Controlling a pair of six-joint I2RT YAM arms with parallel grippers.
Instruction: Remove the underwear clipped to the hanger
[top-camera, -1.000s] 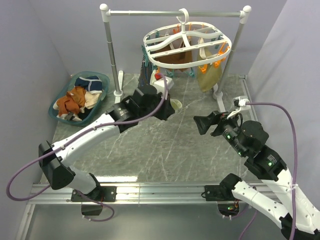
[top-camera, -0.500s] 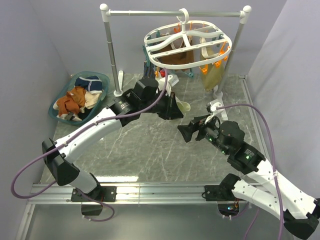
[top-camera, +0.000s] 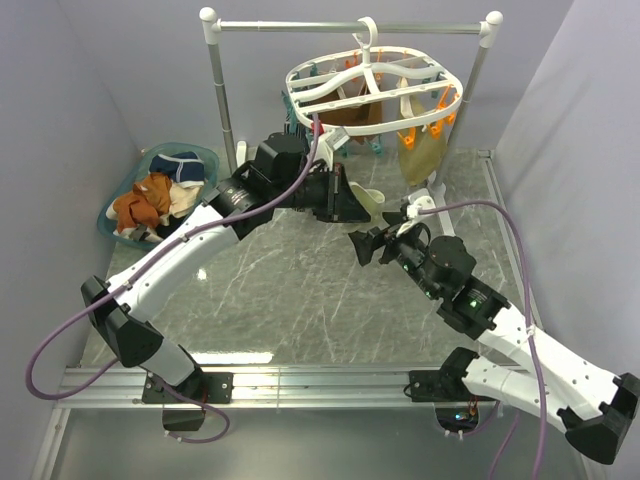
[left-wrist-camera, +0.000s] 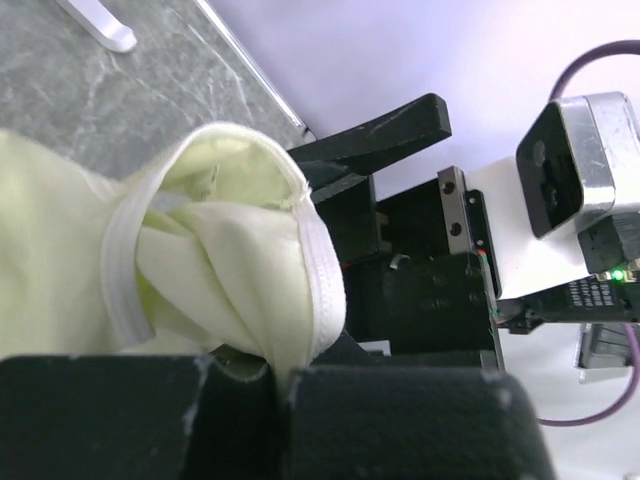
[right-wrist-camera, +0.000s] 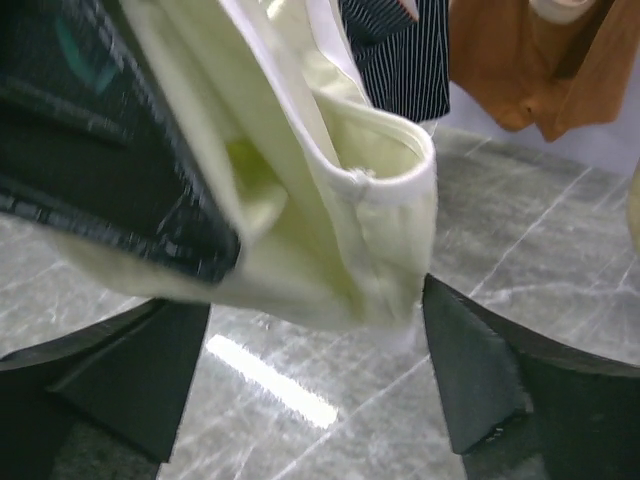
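The white oval hanger hangs from the rail, with a tan-brown brief, a beige brief and a dark striped brief clipped under it. My left gripper is shut on a pale cream brief below the hanger, and the left wrist view shows the cloth pinched between its jaws. My right gripper is open just in front of that brief. In the right wrist view the cloth hangs above and between its spread fingers. The striped brief and the tan-brown brief hang behind.
A teal basket with several briefs in it sits at the back left. The silver-and-white rail stand spans the back, with its feet on the marble table. Walls close in the left, the right and the back.
My left arm has carried the cream brief to the right and a little back, under the hanger. My right arm has swung left and forward, bringing its open gripper up to the brief.
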